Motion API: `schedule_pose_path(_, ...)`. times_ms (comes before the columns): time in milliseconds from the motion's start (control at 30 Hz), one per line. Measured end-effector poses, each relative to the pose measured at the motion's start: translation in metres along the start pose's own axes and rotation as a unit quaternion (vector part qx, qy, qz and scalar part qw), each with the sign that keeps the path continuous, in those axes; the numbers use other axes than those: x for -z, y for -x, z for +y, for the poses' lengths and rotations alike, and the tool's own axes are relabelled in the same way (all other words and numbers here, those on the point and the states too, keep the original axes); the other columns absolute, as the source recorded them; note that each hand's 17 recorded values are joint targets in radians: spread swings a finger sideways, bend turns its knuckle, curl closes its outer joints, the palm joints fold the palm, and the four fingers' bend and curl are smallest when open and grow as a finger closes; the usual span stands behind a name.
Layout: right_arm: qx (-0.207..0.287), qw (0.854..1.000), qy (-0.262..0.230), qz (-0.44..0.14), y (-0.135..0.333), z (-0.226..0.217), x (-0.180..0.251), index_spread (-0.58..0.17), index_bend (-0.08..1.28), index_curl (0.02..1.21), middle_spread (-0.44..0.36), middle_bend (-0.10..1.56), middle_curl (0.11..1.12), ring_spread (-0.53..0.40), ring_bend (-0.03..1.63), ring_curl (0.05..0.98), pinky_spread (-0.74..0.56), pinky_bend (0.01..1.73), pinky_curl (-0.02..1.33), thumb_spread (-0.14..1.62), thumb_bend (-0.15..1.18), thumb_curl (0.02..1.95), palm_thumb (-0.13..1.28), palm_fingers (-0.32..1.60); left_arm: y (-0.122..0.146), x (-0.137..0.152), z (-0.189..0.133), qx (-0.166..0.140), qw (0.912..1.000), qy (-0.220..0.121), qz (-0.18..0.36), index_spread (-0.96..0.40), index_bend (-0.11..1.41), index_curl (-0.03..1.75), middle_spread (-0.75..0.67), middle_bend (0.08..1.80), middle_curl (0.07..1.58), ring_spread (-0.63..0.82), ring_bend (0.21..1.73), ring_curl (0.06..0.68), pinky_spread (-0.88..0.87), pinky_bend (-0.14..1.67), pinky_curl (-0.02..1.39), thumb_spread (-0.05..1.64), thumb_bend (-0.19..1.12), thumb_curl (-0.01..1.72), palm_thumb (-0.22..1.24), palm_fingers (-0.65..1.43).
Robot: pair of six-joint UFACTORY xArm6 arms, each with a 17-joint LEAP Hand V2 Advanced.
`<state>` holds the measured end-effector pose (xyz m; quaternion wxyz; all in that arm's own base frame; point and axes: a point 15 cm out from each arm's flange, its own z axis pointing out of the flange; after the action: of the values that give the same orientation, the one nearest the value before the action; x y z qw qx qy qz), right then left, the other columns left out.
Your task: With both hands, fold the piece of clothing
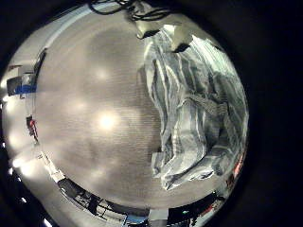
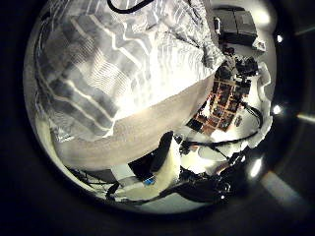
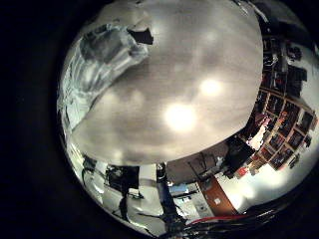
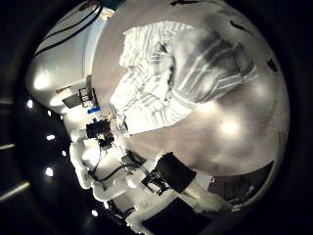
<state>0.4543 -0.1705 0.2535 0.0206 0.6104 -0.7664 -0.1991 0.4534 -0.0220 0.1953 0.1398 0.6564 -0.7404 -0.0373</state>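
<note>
Striped garment [image 2: 118, 64], grey and white, rumpled on a pale tabletop [image 1: 95, 104], filling most of the left thumb-side view. Folds blur its outline. Both hands' fingertips seen, but grip of both impossible to tell.

Robot lab or workshop, indoors. Large bare bench [image 3: 189, 80] under bright ceiling lights, glare spots on surface. Beyond bench edge: shelving [image 2: 221, 103] packed with boxes and gear, more racks [image 3: 279, 115] along wall, dark equipment cases [image 2: 236, 22], black chair [image 4: 181, 174] close to bench. Clutter of gear on stands [image 4: 98, 127] around bench. No domestic furnishings visible.
</note>
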Motion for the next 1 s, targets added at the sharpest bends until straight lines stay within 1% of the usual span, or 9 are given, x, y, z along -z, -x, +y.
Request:
schedule_pose_path(100,0.001,1.000,0.012,0.015,-0.008,-0.007,-0.014,-0.301,0.16,0.42,0.030,0.39,0.33,0.163,0.71,0.265,0.42,0.71,0.44,1.08,-0.03,0.43,0.49,-0.01,-0.003,-0.004,-0.003,0.000,1.0000,0.003,-0.001,-0.01,0.18,0.36,0.33,0.17,0.26,0.52,0.55,0.220,0.54,0.31,0.31,1.17,-0.02,0.27,0.12,0.00)
schedule_pose_path(233,0.005,1.000,0.013,0.022,-0.012,-0.015,-0.022,-0.296,0.17,0.39,0.033,0.36,0.33,0.169,0.67,0.252,0.41,0.66,0.40,1.07,-0.03,0.41,0.50,0.00,-0.006,-0.007,-0.005,-0.002,1.0000,0.003,-0.001,-0.01,0.18,0.36,0.33,0.17,0.26,0.52,0.55,0.220,0.54,0.31,0.31,1.17,-0.02,0.27,0.12,0.00)
schedule_pose_path(467,0.021,0.999,-0.022,0.031,-0.009,-0.035,-0.019,-0.291,0.16,0.36,0.026,0.31,0.33,0.173,0.62,0.237,0.39,0.61,0.36,1.05,-0.03,0.40,0.52,0.03,-0.011,-0.005,-0.007,-0.006,1.0000,0.001,-0.002,-0.01,0.18,0.36,0.33,0.17,0.26,0.52,0.55,0.220,0.54,0.31,0.31,1.17,-0.02,0.27,0.12,0.00)
schedule_pose_path(600,0.031,0.999,-0.025,0.033,0.000,-0.039,-0.020,-0.289,0.16,0.34,0.023,0.28,0.32,0.165,0.61,0.234,0.39,0.60,0.35,1.04,-0.03,0.39,0.53,0.05,-0.010,-0.005,-0.007,-0.005,1.0000,0.001,-0.002,-0.01,0.18,0.36,0.33,0.17,0.26,0.52,0.55,0.220,0.54,0.31,0.31,1.17,-0.02,0.27,0.12,0.00)
schedule_pose_path(700,0.040,0.998,-0.021,0.034,0.008,-0.041,-0.024,-0.278,0.15,0.32,0.017,0.27,0.33,0.135,0.65,0.240,0.38,0.62,0.34,1.03,-0.02,0.39,0.54,0.12,-0.010,-0.008,-0.008,-0.004,1.0000,0.004,-0.001,-0.01,0.18,0.36,0.33,0.17,0.26,0.52,0.55,0.220,0.54,0.31,0.31,1.17,-0.02,0.27,0.12,0.00)
schedule_pose_path(767,0.045,0.998,-0.008,0.034,0.011,-0.044,-0.036,-0.273,0.14,0.31,0.008,0.28,0.33,0.110,0.67,0.246,0.38,0.63,0.34,1.03,-0.02,0.39,0.55,0.16,-0.010,-0.010,-0.008,-0.004,1.0000,0.006,-0.001,-0.01,0.18,0.36,0.33,0.17,0.26,0.52,0.55,0.220,0.54,0.31,0.31,1.17,-0.02,0.27,0.12,0.00)
schedule_pose_path(867,0.055,0.998,0.005,0.034,0.020,-0.046,-0.048,-0.264,0.14,0.30,-0.013,0.29,0.34,0.051,0.72,0.258,0.33,0.64,0.34,1.02,-0.03,0.39,0.56,0.21,-0.010,-0.010,-0.008,-0.004,1.0000,0.006,-0.001,-0.01,0.18,0.36,0.33,0.17,0.26,0.52,0.55,0.220,0.54,0.31,0.31,1.17,-0.02,0.27,0.12,0.00)
schedule_pose_path(933,0.058,0.998,0.010,0.032,0.023,-0.047,-0.052,-0.259,0.13,0.29,-0.026,0.31,0.35,0.003,0.78,0.270,0.28,0.66,0.34,1.02,-0.03,0.39,0.56,0.28,-0.009,-0.009,-0.008,-0.003,1.0000,0.005,-0.001,-0.01,0.18,0.36,0.33,0.17,0.26,0.52,0.55,0.220,0.54,0.31,0.31,1.17,-0.02,0.27,0.12,0.00)
schedule_pose_path(1000,0.061,0.998,0.014,0.032,0.026,-0.048,-0.056,-0.257,0.14,0.28,-0.031,0.32,0.35,-0.025,0.80,0.272,0.25,0.68,0.34,1.02,-0.03,0.39,0.57,0.30,-0.008,-0.008,-0.008,-0.003,1.0000,0.004,-0.001,-0.01,0.18,0.36,0.33,0.17,0.26,0.52,0.55,0.220,0.54,0.31,0.31,1.17,-0.02,0.27,0.12,0.00)
